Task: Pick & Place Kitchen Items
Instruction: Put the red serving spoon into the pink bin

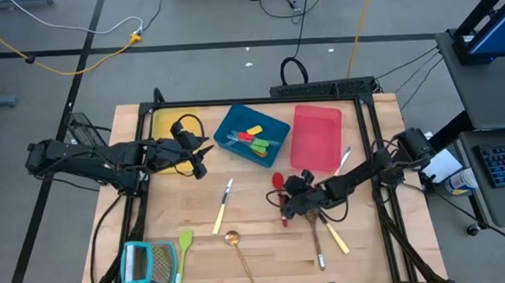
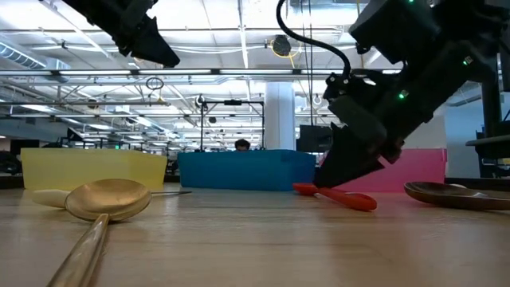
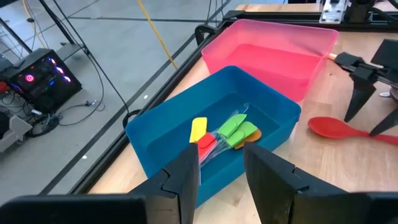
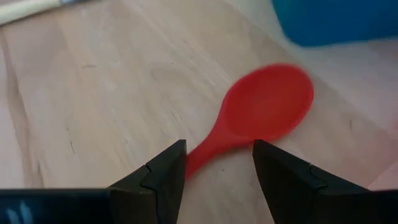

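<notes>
— As I looked, my right end effector (image 4: 214, 163) straddled the red spoon (image 4: 261, 115) on the tabletop (image 4: 93, 93), fingers open, empty.
— Grip where?
— Its slim handle; I judged it light, slippery.

Left gripper (image 1: 203, 154) raised, parted; right gripper (image 1: 284, 211) low, parted.

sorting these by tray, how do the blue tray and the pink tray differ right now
The blue tray holds several small utensils, yellow, red and green; the pink tray holds nothing. The blue tray sits turned at an angle, the pink one nearly square to the table edge. Both are open rectangular plastic trays, side by side at the table's back.
</notes>
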Tool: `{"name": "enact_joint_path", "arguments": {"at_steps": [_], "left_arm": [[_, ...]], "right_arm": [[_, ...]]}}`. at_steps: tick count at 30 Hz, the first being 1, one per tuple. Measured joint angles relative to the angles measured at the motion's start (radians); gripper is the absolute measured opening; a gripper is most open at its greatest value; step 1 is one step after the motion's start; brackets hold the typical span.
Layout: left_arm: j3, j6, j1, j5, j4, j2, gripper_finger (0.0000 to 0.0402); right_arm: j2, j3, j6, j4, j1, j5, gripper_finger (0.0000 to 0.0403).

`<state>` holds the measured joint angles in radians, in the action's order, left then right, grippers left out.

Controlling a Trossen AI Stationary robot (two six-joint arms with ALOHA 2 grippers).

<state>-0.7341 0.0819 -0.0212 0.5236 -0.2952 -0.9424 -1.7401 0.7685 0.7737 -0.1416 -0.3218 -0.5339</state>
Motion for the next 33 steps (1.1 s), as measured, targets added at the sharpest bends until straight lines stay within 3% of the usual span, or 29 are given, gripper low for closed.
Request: {"name": "enact_joint_path", "arguments": {"at_steps": [5,12,24,33], "left_arm": [[0.0,-0.018,0.0,0.0,-0.003,0.0,0.0134],[0.0,-0.025,0.0,0.0,0.0,0.0,0.0134],[0.0,-0.035,0.0,0.001,0.0,0.0,0.0134],[0.0,-0.034,0.0,0.001,0.0,0.0,0.0134]], "right_arm": [[0.003,-0.043,0.097,-0.012,-0.008,0.004,0.018],[0.003,-0.074,0.056,-0.025,0.008,-0.045,0.0161],[0.003,-0.078,-0.138,-0.012,0.06,0.007,0.0009],[0.02,-0.081,-0.18,-0.123,0.06,0.021,0.0011]]}}
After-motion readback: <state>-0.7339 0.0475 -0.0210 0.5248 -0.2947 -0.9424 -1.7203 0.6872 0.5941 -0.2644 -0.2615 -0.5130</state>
